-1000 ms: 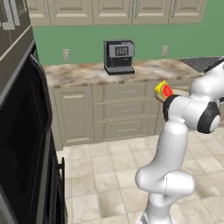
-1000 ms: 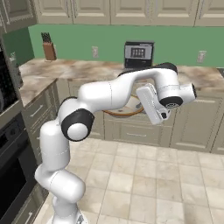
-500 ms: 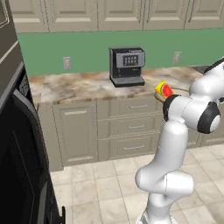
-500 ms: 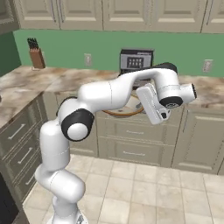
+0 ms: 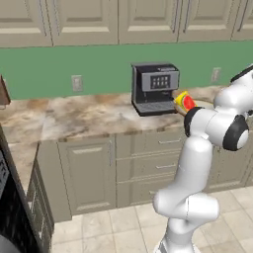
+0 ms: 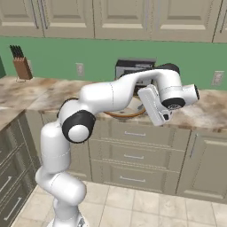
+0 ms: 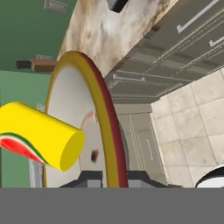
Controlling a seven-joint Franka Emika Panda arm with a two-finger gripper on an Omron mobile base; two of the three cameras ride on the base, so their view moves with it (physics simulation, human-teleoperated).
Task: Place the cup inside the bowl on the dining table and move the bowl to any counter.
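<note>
Pinching the bowl's [image 7: 107,131] rim, claw [image 7: 114,178] carries it; cup [image 7: 37,135] inside.

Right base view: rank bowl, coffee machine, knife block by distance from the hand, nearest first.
1. bowl: at the hand, its rim pinched, just left of the wrist.
2. coffee machine: on the counter behind the arm.
3. knife block: far left against the green wall.
</note>
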